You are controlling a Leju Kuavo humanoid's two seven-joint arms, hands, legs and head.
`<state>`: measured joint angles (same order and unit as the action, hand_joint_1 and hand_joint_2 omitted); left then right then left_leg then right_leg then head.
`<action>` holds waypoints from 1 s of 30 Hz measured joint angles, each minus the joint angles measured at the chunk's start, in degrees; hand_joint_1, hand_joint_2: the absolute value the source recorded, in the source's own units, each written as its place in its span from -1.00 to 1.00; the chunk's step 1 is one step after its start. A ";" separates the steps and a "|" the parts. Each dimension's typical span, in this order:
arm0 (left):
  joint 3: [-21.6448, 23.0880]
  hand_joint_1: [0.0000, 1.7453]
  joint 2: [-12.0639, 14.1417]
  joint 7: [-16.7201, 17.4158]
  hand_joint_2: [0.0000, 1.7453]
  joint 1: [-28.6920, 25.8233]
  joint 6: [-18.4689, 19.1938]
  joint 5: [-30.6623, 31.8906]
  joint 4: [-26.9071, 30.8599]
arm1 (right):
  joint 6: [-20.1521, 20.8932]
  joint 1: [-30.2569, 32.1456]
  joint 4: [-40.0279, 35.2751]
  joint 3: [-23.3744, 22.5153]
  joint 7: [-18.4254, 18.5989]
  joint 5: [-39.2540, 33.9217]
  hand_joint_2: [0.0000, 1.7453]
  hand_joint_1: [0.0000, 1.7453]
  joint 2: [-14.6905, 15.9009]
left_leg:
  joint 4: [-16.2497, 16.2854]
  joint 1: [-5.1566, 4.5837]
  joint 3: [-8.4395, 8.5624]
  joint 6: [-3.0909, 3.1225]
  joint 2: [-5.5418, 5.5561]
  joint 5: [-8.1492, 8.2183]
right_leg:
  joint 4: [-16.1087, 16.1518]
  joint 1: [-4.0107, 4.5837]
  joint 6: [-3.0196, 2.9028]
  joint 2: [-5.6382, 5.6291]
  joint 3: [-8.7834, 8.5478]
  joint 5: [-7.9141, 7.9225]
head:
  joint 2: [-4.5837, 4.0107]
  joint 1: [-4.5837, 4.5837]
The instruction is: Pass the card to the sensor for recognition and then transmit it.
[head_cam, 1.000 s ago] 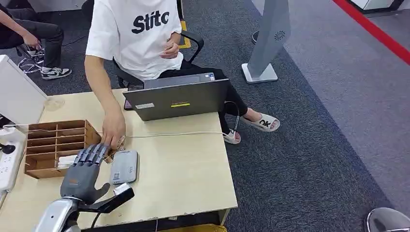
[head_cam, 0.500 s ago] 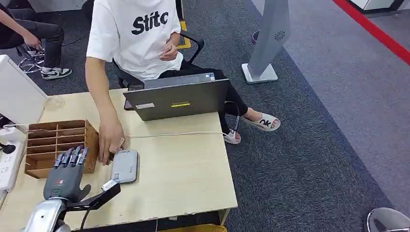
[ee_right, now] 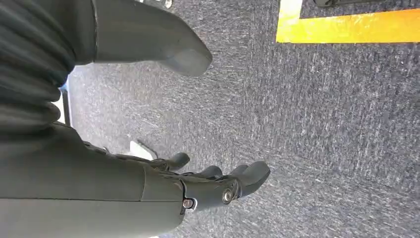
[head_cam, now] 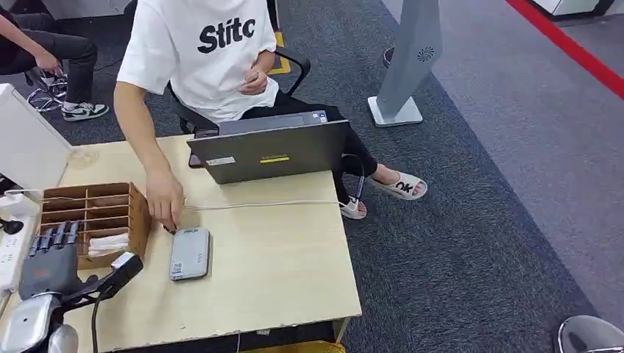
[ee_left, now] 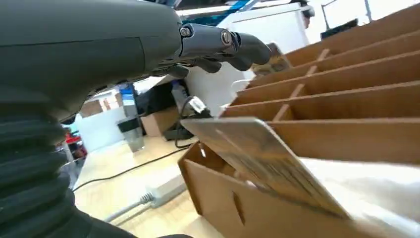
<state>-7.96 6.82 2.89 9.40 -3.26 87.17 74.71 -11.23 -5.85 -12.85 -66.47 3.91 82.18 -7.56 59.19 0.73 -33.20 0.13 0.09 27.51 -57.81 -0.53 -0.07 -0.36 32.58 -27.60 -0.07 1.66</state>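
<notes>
Card [ee_left: 262, 158]: flat, thin, seemingly printed rectangle.

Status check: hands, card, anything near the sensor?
Left hand open over the brown compartmented wooden box. Right hand open, hanging above carpet. Person's hand by the grey rectangular sensor; card unconfirmed.

A pale wooden worktop [head_cam: 279, 257] carries an open grey laptop [head_cam: 268, 151], a thin white cable [head_cam: 257, 205] and a white power strip [head_cam: 11, 246]. A person in a white T-shirt [head_cam: 202, 51] sits behind it. Grey carpet [head_cam: 478, 220] covers the floor.
</notes>
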 joint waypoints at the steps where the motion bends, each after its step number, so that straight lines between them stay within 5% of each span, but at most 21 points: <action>1: -0.70 -1.00 -0.11 -0.09 1.00 0.29 -0.37 0.02 -0.48 | 0.02 0.00 0.00 0.00 0.00 0.07 1.00 -1.00 0.00 | 0.00 0.00 0.00 0.00 0.00 0.00 | 0.00 0.00 0.00 0.00 0.00 0.00 | 0.00 0.00; 13: -3.67 -1.00 -1.09 -2.80 1.00 2.25 -3.45 0.04 -4.39 | 0.02 -0.07 0.00 0.15 -0.44 0.63 1.00 -1.00 0.00 | 0.00 0.00 0.00 0.00 0.00 0.00 | 0.00 0.00 0.00 0.01 0.00 0.00 | 0.00 0.00; 19: -3.65 -1.00 -2.58 -5.90 1.00 2.13 -2.29 -0.22 -4.41 | 0.22 -0.07 0.00 0.15 -0.48 0.63 1.00 -1.00 0.00 | 0.00 0.00 0.00 0.00 0.00 0.00 | 0.00 0.00 0.00 0.01 0.00 0.00 | 0.00 0.00; 30: -3.65 -1.00 -3.43 -6.08 1.00 2.11 -2.12 -0.26 -4.41 | 0.26 -0.07 0.00 0.15 -0.48 0.63 1.00 -1.00 0.00 | 0.00 0.00 0.00 0.00 0.00 0.00 | 0.00 0.00 0.00 0.01 0.00 0.00 | 0.00 0.00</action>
<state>-11.61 3.39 -3.19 11.50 -5.38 86.90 70.29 -10.97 -5.92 -12.85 -66.31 3.43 82.82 -7.56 59.19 0.74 -33.20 0.13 0.10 27.51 -57.81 -0.53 -0.07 -0.36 32.58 -27.60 -0.07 1.66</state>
